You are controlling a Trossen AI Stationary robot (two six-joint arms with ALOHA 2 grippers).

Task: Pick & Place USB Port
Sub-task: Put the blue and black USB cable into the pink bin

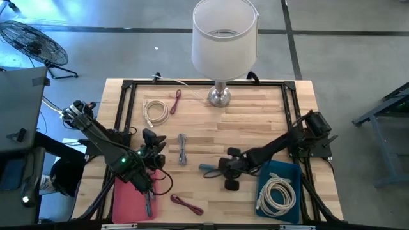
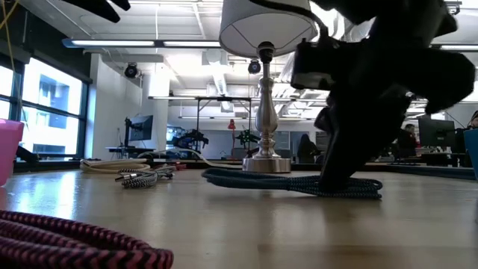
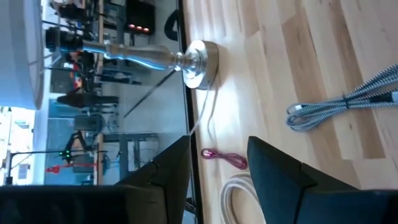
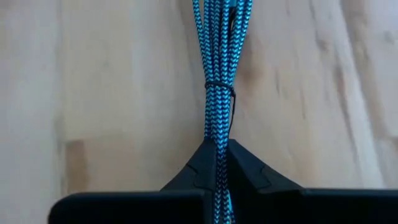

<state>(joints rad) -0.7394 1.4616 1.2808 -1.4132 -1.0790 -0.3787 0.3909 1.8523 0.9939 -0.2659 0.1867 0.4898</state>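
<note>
Right gripper had its jaws clamped on the blue braided cable lying mid-surface toward the right front corner beside the blue bin; the pinch looked thin, so the bundle could slip on lift; left gripper waited, jaws apart.

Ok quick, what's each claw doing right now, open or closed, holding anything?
Left claw: open, holding nothing, hovering over the table near the white cable.
Right claw: closed on the blue braided cable, down at the table.

Blue braided USB cable, bundled (black tie), flat on tbl
</note>
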